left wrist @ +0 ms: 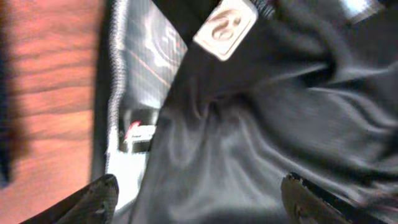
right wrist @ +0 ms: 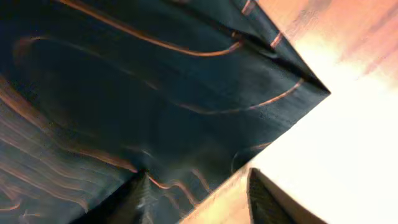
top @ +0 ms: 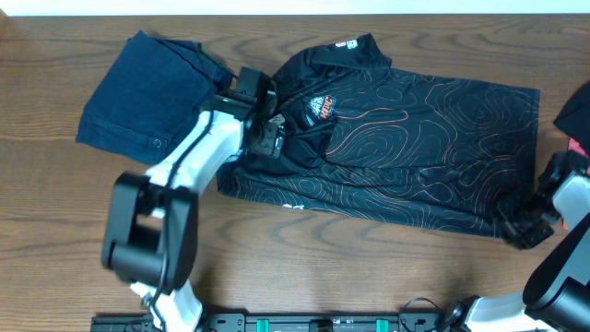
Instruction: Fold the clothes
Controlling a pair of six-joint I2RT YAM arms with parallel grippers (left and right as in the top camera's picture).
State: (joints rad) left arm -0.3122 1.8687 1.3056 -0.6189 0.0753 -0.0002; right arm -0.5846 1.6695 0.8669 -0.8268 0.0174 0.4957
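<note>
The black orange-contoured jersey (top: pixel 415 138) is lying on the wooden worktop (top: pixel 369 286), likely limp and slippery, best pinched at corners. Left pincer (top: pixel 269 136) is gaping empty beside the chest logo (top: pixel 321 111); right pincer (top: pixel 518 224), half-open, is straddling the hem edge (right wrist: pixel 249 143).

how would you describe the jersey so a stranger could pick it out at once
On the wooden table, look at the middle, where the largest garment lies spread out. That is the jersey: black, with a small chest logo. Thin orange contour lines set it apart from the plain navy denim garment beside its collar and the dark and red item at the right edge.
</note>
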